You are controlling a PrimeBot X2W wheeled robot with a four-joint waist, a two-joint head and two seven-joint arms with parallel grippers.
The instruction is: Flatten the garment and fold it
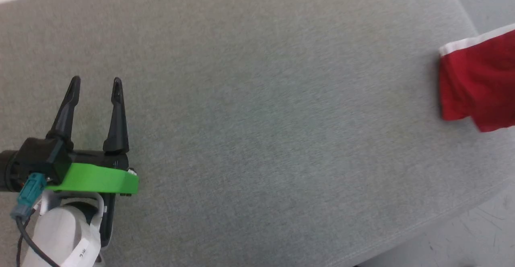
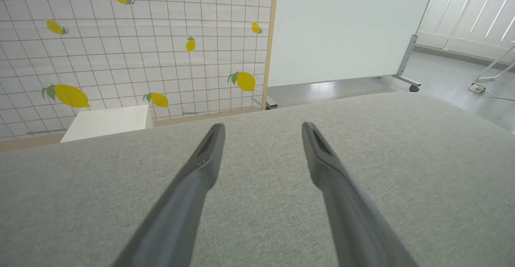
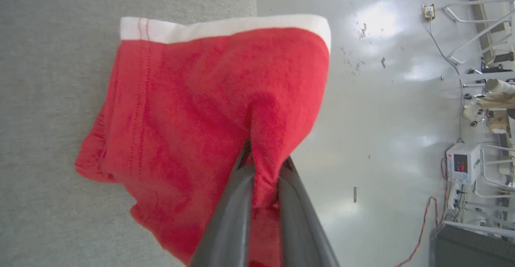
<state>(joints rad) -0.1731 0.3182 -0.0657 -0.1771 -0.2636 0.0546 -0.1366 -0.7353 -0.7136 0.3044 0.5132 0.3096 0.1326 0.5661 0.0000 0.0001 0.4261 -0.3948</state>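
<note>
The garment (image 1: 478,83) is bright red with a white band along its far edge and lies at the right edge of the grey table, cut off by the head view's border. In the right wrist view the garment (image 3: 193,110) is bunched, partly on the table and partly hanging past the edge over the floor. My right gripper (image 3: 263,160) is shut on a pinched fold of its red cloth. My left gripper (image 1: 95,85) hovers open over the table's left part, far from the garment, with nothing between its fingers (image 2: 205,154).
The grey fabric-covered table (image 1: 257,110) has a rounded edge at the lower right, with pale floor (image 3: 382,118) beyond. Past the far edge stand a lemon-print screen (image 2: 132,37), a white board on wheels (image 2: 346,25) and a white box (image 2: 106,122). Equipment and cables (image 3: 462,166) sit on the floor.
</note>
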